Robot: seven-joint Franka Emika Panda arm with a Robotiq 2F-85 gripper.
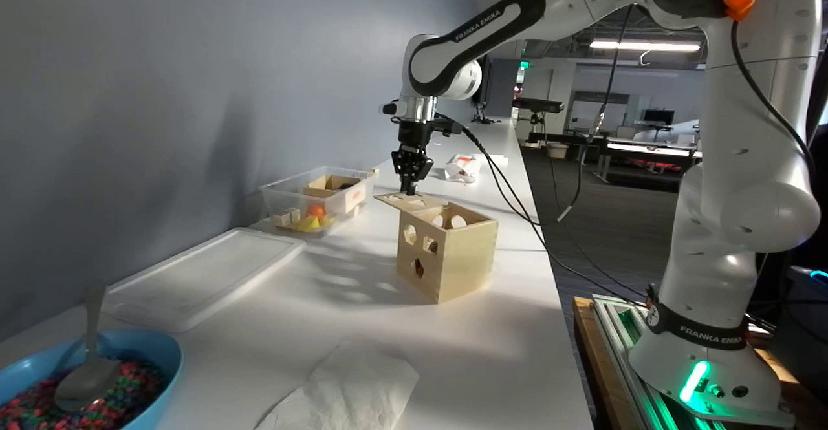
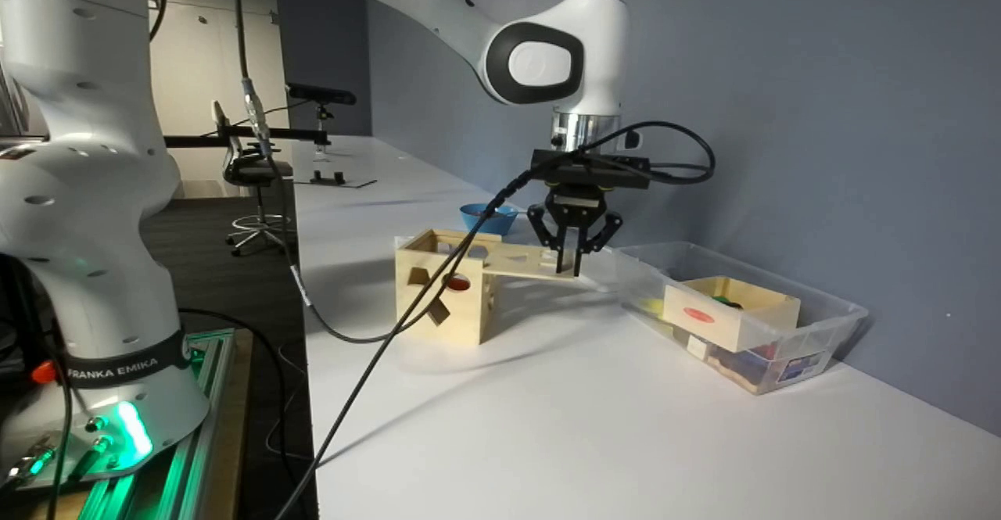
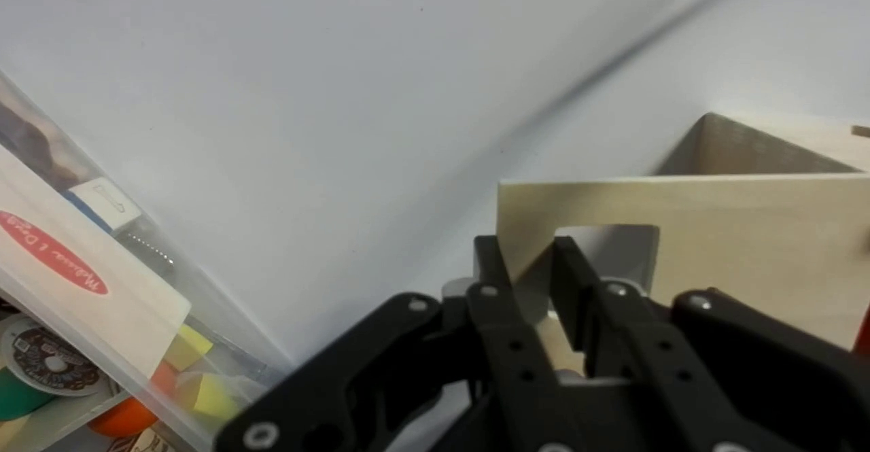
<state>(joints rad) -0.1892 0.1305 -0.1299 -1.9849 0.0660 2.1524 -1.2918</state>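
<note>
Well, jaws pinch the panel [image 3: 737, 245] overhanging the box [image 1: 462, 255]

In an exterior view, the gripper [image 2: 568, 268] pinches the right end of a wooden panel [image 2: 500, 267] jutting from a holed box [image 2: 466, 318]; a clear bin [image 2: 834, 334] stands right, a blue bowl [image 2: 502, 224] farther back.

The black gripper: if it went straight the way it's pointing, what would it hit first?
Probably the white tabletop: the gripper points down, clasping one edge of a wooden panel. That panel, partly over the wooden box, might press on it sooner; depth is unclear.
</note>
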